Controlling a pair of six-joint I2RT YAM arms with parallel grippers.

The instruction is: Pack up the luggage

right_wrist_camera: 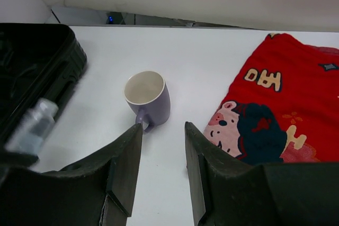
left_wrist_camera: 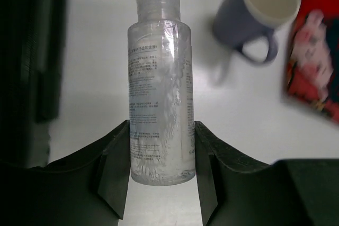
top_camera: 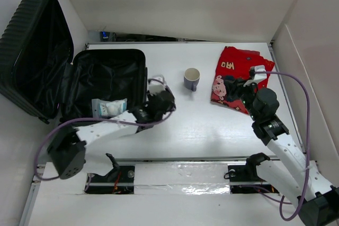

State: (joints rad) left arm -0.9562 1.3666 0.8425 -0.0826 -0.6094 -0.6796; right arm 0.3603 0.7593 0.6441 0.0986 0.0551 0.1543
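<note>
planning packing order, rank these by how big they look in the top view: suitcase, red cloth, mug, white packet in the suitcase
1. suitcase, by far the largest
2. red cloth
3. white packet
4. mug

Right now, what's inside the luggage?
In the luggage, one clear-wrapped white packet lies near the front edge; elsewhere bare black lining. The left arm covers the front right corner, so that part is hidden.

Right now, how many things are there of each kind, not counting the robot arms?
Black suitcase: 1
Purple mug: 1
Red cartoon-print cloth: 1
Clear plastic bottle: 1
White plastic-wrapped packet: 1
Total: 5
</note>
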